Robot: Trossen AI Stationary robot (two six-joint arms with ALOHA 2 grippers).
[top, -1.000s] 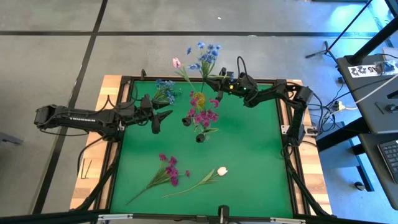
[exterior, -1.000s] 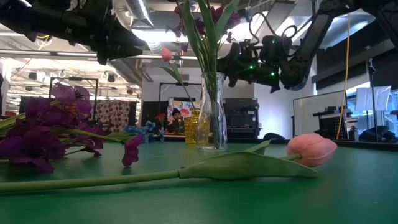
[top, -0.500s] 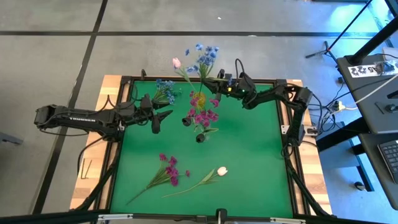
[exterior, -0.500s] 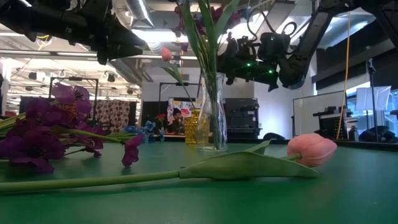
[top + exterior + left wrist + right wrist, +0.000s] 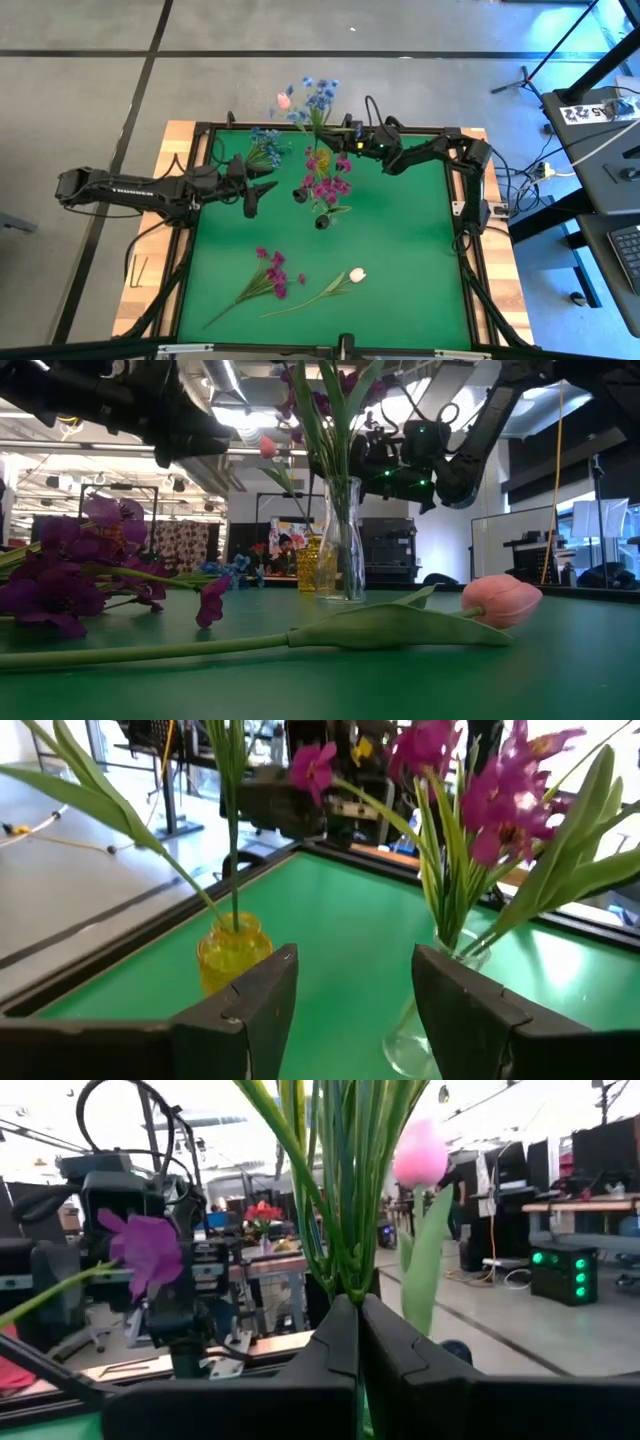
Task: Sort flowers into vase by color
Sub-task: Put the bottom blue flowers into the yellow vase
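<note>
A bunch of flowers, blue sprays point(image 5: 318, 96) and a pink tulip bud point(image 5: 420, 1152), rises from the yellow vase point(image 5: 232, 948) at the table's far middle. My right gripper point(image 5: 347, 131) is shut on its green stems above the vase. Just in front stands a clear vase point(image 5: 342, 542) of magenta sprays point(image 5: 326, 186). My left gripper point(image 5: 355, 975) hovers open at the table's left point(image 5: 262, 196), level, facing both vases and touching nothing. My right gripper pinches the bunch's green stems point(image 5: 345, 1275) between its two shut fingers, part way up their length. The fingers come about level from the table's right and lie across the stems. The bunch stands nearly upright, with its lower ends in the yellow vase point(image 5: 320, 158).
A blue spray point(image 5: 265, 146) lies on the green mat at the far left. A magenta spray point(image 5: 270, 276) and a white-pink tulip point(image 5: 346, 277) lie near the front edge. The table has a raised dark frame point(image 5: 455, 130). Bare mat is at the right.
My right gripper has gone a little toward the table's left along the far edge, still shut on the stems. The bunch's blue heads have swung left with it, while the stems' lower ends stayed in the yellow vase.
</note>
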